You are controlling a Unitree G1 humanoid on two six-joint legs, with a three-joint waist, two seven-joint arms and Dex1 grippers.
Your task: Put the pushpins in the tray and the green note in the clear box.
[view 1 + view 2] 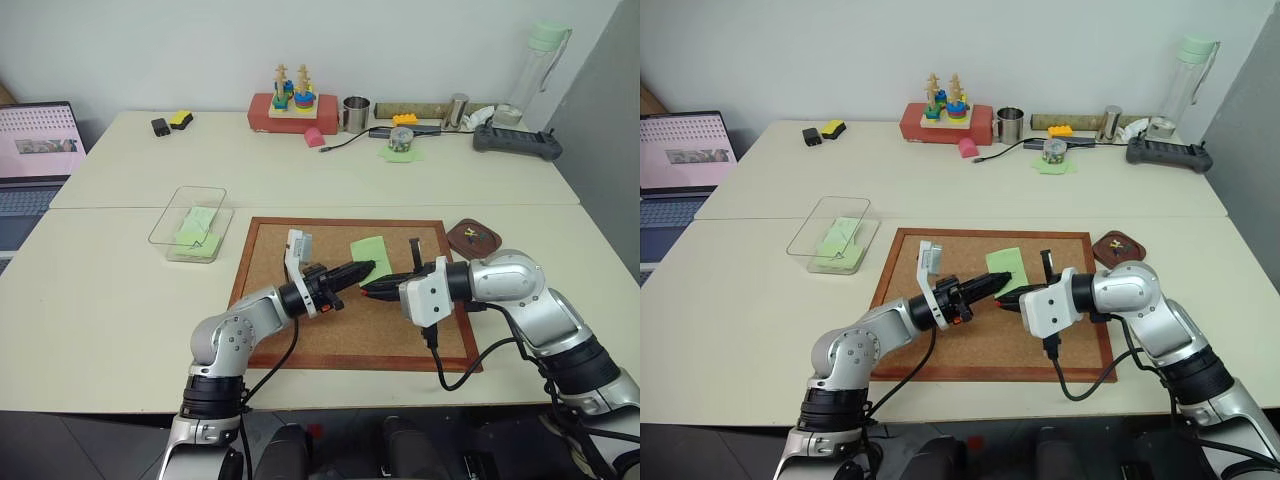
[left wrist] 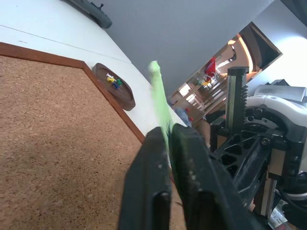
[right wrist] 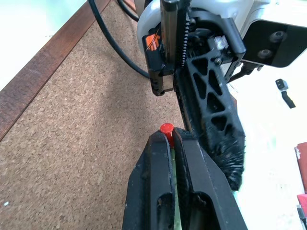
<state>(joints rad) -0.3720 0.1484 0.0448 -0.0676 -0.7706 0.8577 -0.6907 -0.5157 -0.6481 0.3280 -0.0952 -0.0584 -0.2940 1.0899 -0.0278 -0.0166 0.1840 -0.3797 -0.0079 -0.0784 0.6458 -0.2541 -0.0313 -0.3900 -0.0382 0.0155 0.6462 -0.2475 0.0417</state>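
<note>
Green note [image 1: 371, 256] is up off the cork board [image 1: 300, 330], standing on edge btwn the two arms, w/ the left tool [image 1: 368, 269] clamped shut on its lower edge; in the left wrist view the paper [image 2: 160, 103] rises straight out from btwn the black fingers [image 2: 148, 191]. Right tool [image 3: 171, 136] comes in from the opposite side, tips meeting the left's over the middle of the board, fingers pinched tight on a red pushpin [image 3: 166, 128] whose head pokes out just past the tips. Can't tell if the pin touches the note.

Tray [image 1: 473, 239] sits on the desk [image 1: 120, 300] just beside the board's far right corner, w/ a few small coloured pins in it [image 2: 114, 81]. Clear box [image 1: 192, 223] is well off to the left of the board, w/ light green paper inside.

Further back along the wall: a red toy w/ stacked coloured rings [image 1: 293, 104], a metal cup [image 1: 356, 114], a tall clear bottle w/ green cap [image 1: 535, 72]. A laptop [image 1: 38, 150] at far left.
</note>
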